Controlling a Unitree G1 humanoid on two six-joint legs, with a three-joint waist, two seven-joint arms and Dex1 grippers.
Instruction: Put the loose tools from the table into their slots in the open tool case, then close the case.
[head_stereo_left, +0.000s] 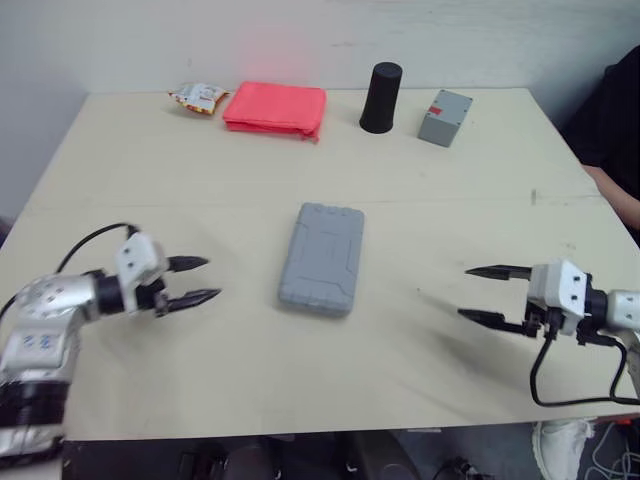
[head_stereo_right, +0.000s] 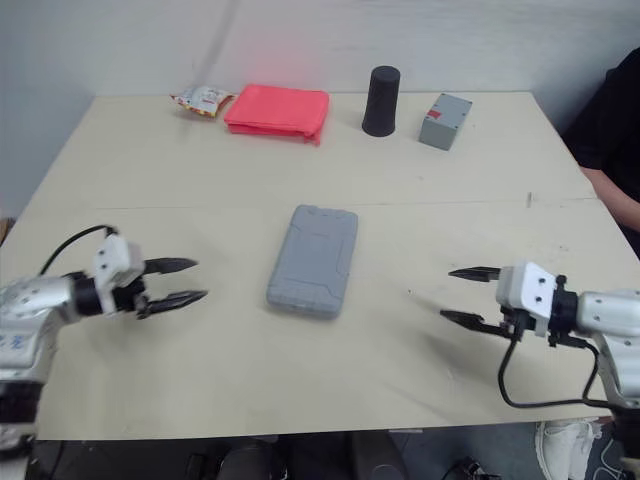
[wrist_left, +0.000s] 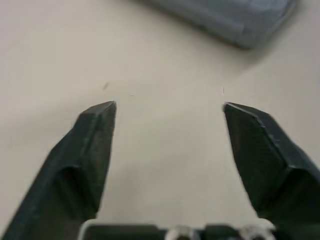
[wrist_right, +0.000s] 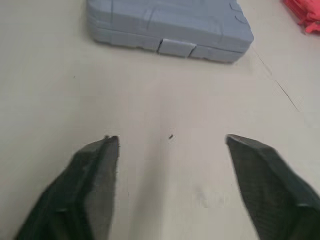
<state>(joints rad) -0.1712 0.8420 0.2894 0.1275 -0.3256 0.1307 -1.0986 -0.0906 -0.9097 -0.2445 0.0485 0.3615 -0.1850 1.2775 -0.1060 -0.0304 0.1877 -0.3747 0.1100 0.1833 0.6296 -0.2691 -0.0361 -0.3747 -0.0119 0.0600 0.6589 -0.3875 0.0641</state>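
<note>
A grey tool case (head_stereo_left: 322, 258) lies flat in the middle of the table with its lid down; its latch side (wrist_right: 173, 46) faces my right arm. My left gripper (head_stereo_left: 205, 280) stands open on the left, a short way from the case, with nothing between its fingers. On the right, my right gripper (head_stereo_left: 478, 294) is also open and holds nothing; it hovers over bare tabletop, pointing toward the case. I see no loose tools on the table.
Along the far edge sit a snack packet (head_stereo_left: 198, 97), a folded red cloth (head_stereo_left: 276, 107), a black cylinder (head_stereo_left: 381, 97) and a small grey box (head_stereo_left: 445, 117). A person's dark sleeve (head_stereo_left: 612, 120) shows at the right edge. Bare tabletop surrounds the case.
</note>
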